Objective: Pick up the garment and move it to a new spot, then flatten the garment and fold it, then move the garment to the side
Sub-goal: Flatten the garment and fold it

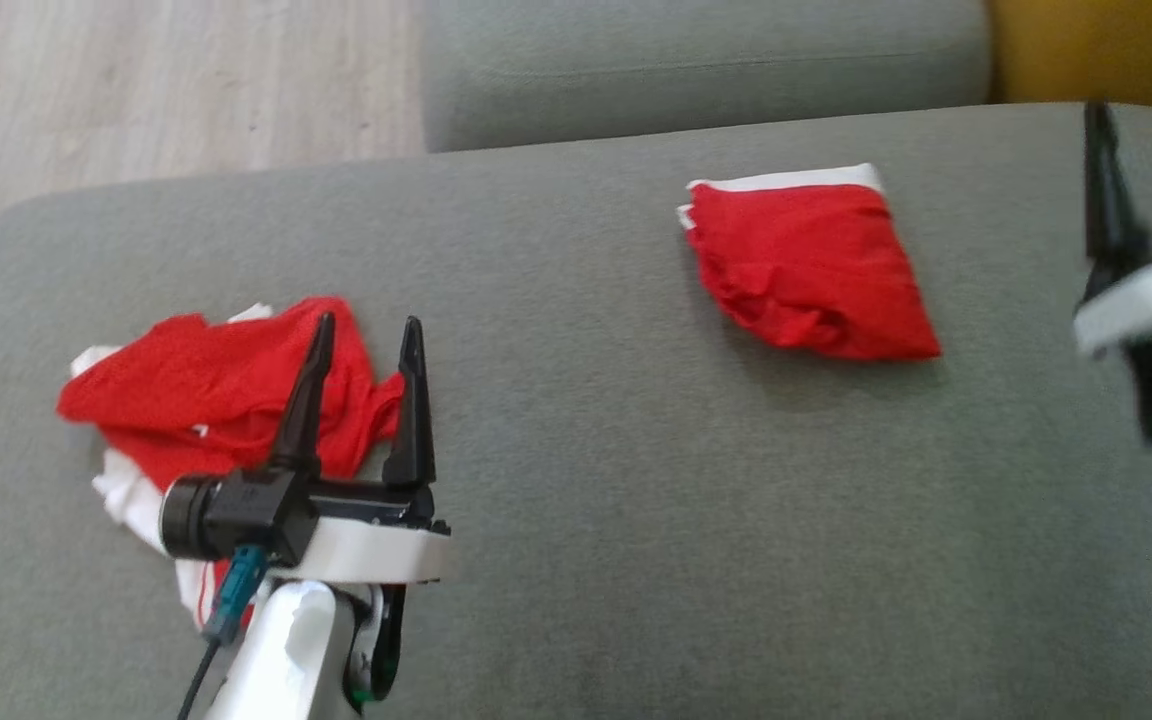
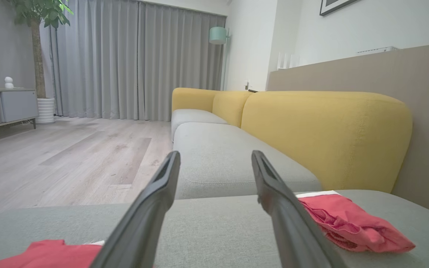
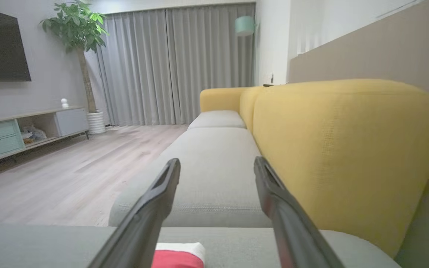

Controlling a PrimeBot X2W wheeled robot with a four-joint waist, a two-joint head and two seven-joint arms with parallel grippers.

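Left hand (image 1: 368,322) first: I read its two dark fingers as spread wide with nothing between them. From the head camera it sits in front of the right half of the crumpled garment (image 1: 186,385), a red and white heap lying at the left end of the grey sofa seat (image 1: 576,470). The fingertips overlap the cloth's right edge in that view, but I cannot tell whether they touch it. Through the left wrist camera the fingers point level along the sofa, with a red corner of that heap low down to their left.

Moving right, bare grey cushion separates the heap from the folded garment (image 1: 811,270). It is a compact red packet with a white band along its far edge, lying flat on the seat well apart from the left hand. In the left wrist camera it lies just past the right-side finger, in front of the yellow backrest (image 2: 326,137).

Further right, the right hand (image 1: 1144,108) is blurred at the frame edge, clear of the folded garment and to its right. Its own wrist camera shows the fingers apart and empty, with the packet's white-edged corner low on the cushion between them.
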